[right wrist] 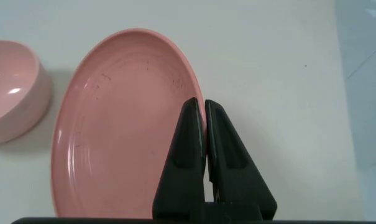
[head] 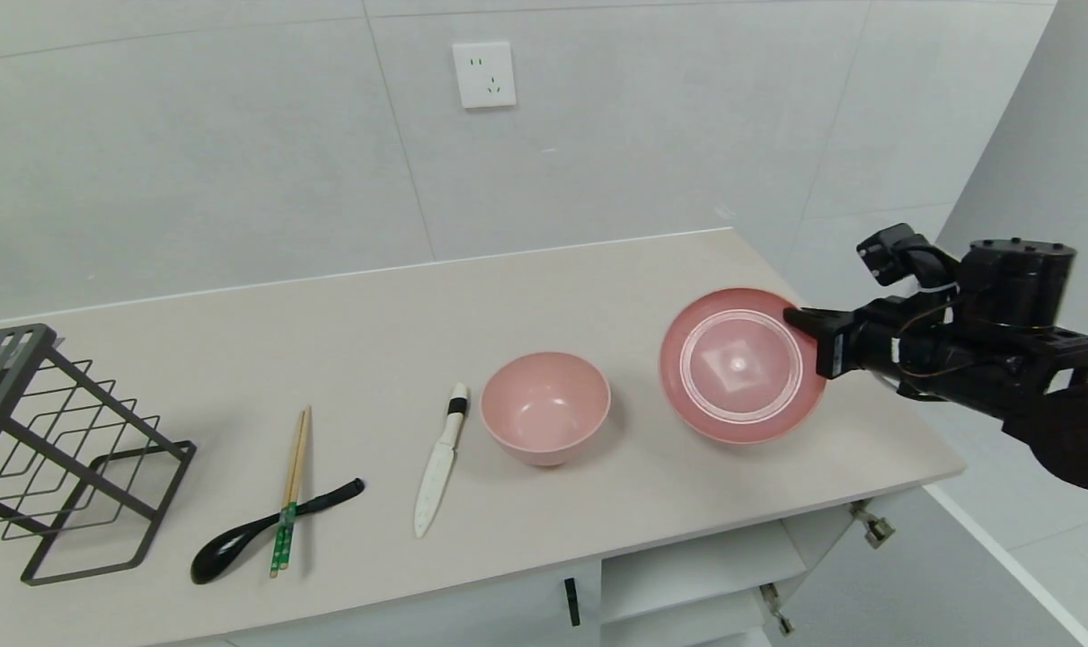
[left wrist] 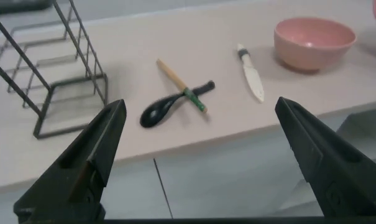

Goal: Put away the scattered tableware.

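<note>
The worktop (head: 373, 341) carries a wire rack (head: 4, 355) at its left end and the pink plate (head: 741, 364) near its right end, where the right gripper (right wrist: 204, 109) is clenched on the plate's rim; I cannot tell whether the plate has left the surface. The step in hand looks like the plate's pickup, and next it must travel past the bowl (head: 545, 409), knife (head: 440, 463), chopsticks (head: 292, 485) and spoon (head: 238, 539) to the rack. The left gripper (left wrist: 200, 106) hangs released off the front edge.
</note>
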Robot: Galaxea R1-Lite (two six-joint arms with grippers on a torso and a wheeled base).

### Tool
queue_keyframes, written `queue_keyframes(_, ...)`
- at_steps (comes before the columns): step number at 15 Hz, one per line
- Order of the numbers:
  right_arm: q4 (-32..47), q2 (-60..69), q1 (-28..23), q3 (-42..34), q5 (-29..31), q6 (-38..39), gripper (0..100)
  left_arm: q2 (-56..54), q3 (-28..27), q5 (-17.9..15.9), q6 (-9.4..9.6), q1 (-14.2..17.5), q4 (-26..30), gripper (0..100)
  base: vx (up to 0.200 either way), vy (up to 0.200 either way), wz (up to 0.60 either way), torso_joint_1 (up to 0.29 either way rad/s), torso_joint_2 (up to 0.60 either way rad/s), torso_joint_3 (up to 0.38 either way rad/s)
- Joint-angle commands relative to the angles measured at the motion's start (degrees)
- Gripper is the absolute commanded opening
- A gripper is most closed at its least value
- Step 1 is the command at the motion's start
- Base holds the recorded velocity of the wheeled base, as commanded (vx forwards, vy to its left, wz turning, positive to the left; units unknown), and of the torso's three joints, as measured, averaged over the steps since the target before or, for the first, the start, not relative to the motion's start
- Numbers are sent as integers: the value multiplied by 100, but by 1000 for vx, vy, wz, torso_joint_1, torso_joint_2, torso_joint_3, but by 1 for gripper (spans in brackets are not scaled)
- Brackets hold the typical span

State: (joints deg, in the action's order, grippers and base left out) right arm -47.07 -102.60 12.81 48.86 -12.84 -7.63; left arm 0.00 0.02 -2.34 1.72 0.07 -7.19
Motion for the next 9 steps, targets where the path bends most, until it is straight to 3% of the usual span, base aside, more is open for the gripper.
queue_keyframes(1,-83,961,2,-579,-17,-72,0,0,-2,-3,-5,1,-160,100,0,0,0,0,0,0)
queue_keyframes(5,-224,1717,2,-1274,-43,-160,0,0,-29,-293,-31,1,-212,100,0,0,0,0,0,0)
queue_keyframes(7,-312,2165,2,-1801,-61,-160,0,0,-451,-355,-5,1,-151,100,0,0,0,0,0,0)
queue_keyframes(9,-505,2420,2,-1994,-70,-160,0,220,-960,-627,-49,-7,-89,100,0,0,0,0,0,0)
